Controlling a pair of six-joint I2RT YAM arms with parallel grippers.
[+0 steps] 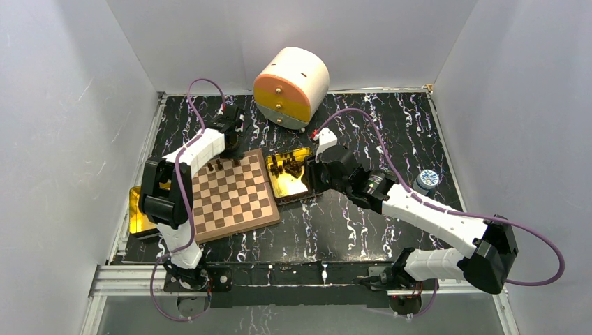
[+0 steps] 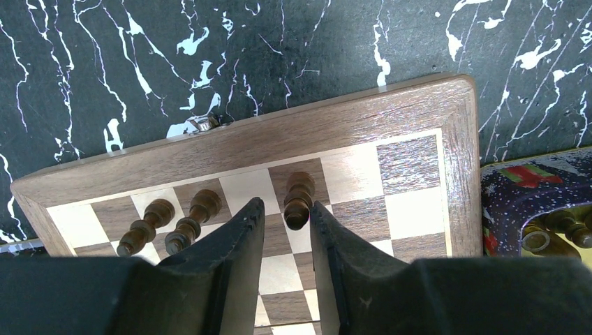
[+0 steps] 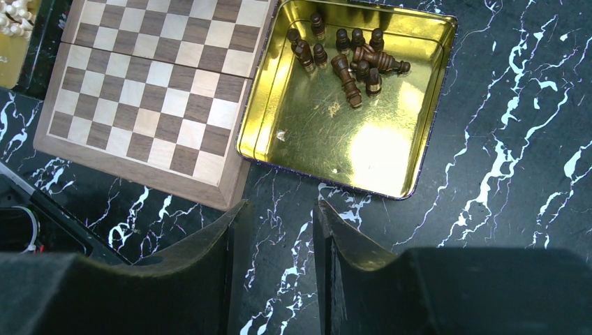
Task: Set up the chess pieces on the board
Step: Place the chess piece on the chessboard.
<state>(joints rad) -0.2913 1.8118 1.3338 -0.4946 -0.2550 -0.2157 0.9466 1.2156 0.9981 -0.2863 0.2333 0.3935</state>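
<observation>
The wooden chessboard (image 1: 234,199) lies left of centre. Three dark chess pieces stand on its far row: two side by side (image 2: 171,227) and one (image 2: 299,199) apart to their right. My left gripper (image 2: 286,209) is open over that row; the single piece stands between its fingertips, close to the right finger (image 2: 328,230). In the top view the left gripper (image 1: 227,150) is at the board's far edge. Several more dark pieces (image 3: 349,59) lie in the gold tin (image 3: 391,153) right of the board. My right gripper (image 3: 276,209) is open and empty above the table, just in front of the tin.
A round cream and orange box (image 1: 292,85) stands at the back. A second gold tin (image 1: 139,220) lies left of the board, with white pieces (image 3: 10,17) in it. A small blue-capped jar (image 1: 427,180) is at the right. Grey walls enclose the table.
</observation>
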